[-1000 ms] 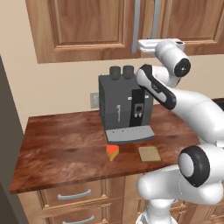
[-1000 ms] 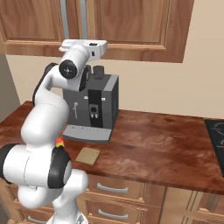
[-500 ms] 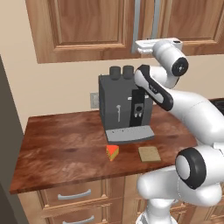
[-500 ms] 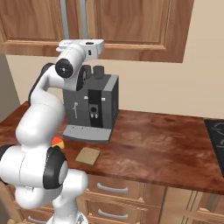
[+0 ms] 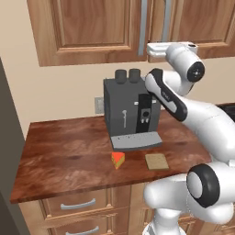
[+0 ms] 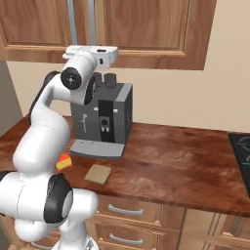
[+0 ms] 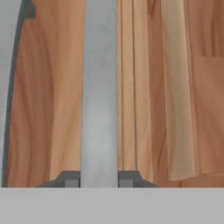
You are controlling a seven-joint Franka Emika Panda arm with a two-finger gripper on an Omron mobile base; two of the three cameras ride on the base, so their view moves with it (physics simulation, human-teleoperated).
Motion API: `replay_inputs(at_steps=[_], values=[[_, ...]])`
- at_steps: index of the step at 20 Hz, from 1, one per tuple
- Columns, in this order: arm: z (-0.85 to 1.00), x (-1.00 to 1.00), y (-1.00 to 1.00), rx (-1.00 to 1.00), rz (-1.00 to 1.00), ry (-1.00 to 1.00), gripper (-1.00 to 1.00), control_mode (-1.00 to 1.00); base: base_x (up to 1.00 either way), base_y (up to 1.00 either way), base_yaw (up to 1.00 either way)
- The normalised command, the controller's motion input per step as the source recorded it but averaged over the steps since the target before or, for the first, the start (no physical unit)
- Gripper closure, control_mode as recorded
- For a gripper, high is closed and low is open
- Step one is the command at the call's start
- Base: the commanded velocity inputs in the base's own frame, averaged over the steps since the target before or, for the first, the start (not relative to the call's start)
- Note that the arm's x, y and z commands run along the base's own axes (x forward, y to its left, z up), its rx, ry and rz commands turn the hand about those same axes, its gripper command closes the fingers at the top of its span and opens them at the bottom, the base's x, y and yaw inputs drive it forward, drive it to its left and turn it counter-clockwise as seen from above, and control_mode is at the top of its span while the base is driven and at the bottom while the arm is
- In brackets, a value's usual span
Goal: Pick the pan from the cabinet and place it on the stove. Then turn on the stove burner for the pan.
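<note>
Hand (image 7: 99, 179) is closed on the silver bar handle (image 7: 99, 87) of the cabinet (image 7: 52, 87) door, high above the counter (image 5: 69, 156).

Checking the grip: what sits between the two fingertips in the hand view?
A silver cabinet handle runs between the fingertips in the hand view; the hand is shut on it, with the wooden door behind.
</note>
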Motion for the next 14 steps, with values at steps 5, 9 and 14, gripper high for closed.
replay_inputs(at_steps=[5, 9, 14], values=[[0.07, -0.86, -0.56, 0.05, -0.01, 0.00, 1.00, -1.00, 0.00, 0.00, 0.00], [0.06, -0.77, -0.50, 0.00, 0.00, 0.02, 1.00, -1.00, 0.00, 0.00, 0.00], [0.00, -0.68, -0.49, 0.00, 0.01, 0.02, 1.00, -1.00, 0.00, 0.00, 0.00]])
